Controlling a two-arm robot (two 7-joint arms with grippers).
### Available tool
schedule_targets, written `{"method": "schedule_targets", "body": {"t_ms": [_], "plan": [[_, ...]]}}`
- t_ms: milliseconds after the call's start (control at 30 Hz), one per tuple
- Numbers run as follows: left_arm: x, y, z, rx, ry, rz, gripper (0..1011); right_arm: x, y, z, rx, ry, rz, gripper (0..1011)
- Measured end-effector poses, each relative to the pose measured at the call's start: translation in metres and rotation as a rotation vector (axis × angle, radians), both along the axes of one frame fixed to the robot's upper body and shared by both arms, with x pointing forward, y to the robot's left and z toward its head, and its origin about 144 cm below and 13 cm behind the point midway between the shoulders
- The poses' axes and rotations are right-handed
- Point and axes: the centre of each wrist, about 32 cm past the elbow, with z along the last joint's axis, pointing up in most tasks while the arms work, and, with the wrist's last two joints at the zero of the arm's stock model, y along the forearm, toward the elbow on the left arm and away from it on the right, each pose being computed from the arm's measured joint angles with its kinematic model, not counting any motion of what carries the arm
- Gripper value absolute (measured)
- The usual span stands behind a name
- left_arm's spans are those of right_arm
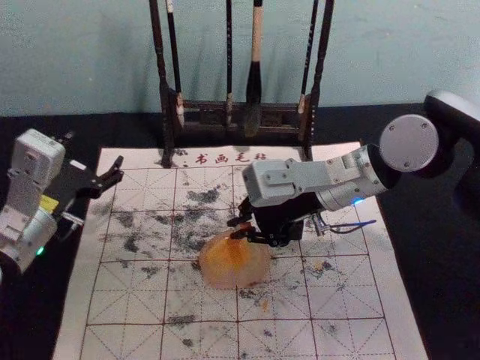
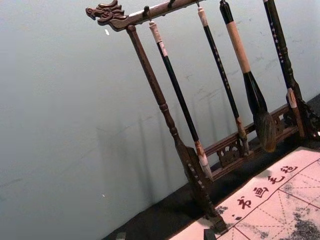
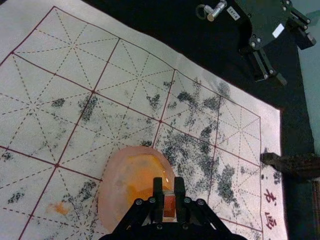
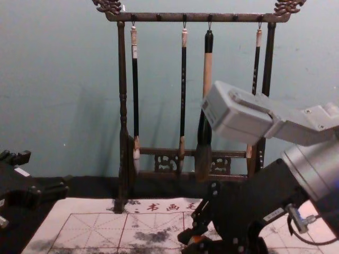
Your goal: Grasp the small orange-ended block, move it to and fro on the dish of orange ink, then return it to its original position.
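Small block with an orange end (image 3: 170,206), gripped between the two fingers of the robot's right hand (image 1: 237,228), which are closed in on its sides, one finger against each. The orange end faces out between the fingertips. Hand and block are over the far part of a rounded, translucent pinkish dish (image 1: 234,271), where orange ink is spread; whether the block touches the ink cannot be told. The right arm reaches in from the robot's right.

The dish sits near the middle of a white mat (image 1: 345,339) printed with a red grid, marked with dark smudges and a few orange spots. The left hand (image 1: 95,153) is parked near the mat's far left corner, its fingers spread wide with nothing between them. Beyond the mat, on the black tabletop (image 1: 424,247), stands a dark wooden rack (image 4: 196,17) with four brushes hanging from it, one much thicker (image 4: 207,74) than the others.
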Motion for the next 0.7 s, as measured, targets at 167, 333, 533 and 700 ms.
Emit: {"method": "schedule_targets", "body": {"t_ms": [167, 333, 533, 700], "plan": [[0.0, 0.0, 0.0, 0.0, 0.0, 0.0, 1001, -0.001, -0.001, 0.001, 0.006, -0.002, -0.001, 135], [0.0, 0.0, 0.0, 0.0, 0.0, 0.0, 1001, -0.004, -0.003, 0.006, 0.023, -0.009, 0.0, 135], [0.0, 0.0, 0.0, 0.0, 0.0, 0.0, 1001, -0.008, -0.008, 0.014, 0.044, -0.026, 0.002, 135], [0.0, 0.0, 0.0, 0.0, 0.0, 0.0, 1001, -0.012, -0.014, 0.024, 0.071, -0.047, -0.007, 135]]}}
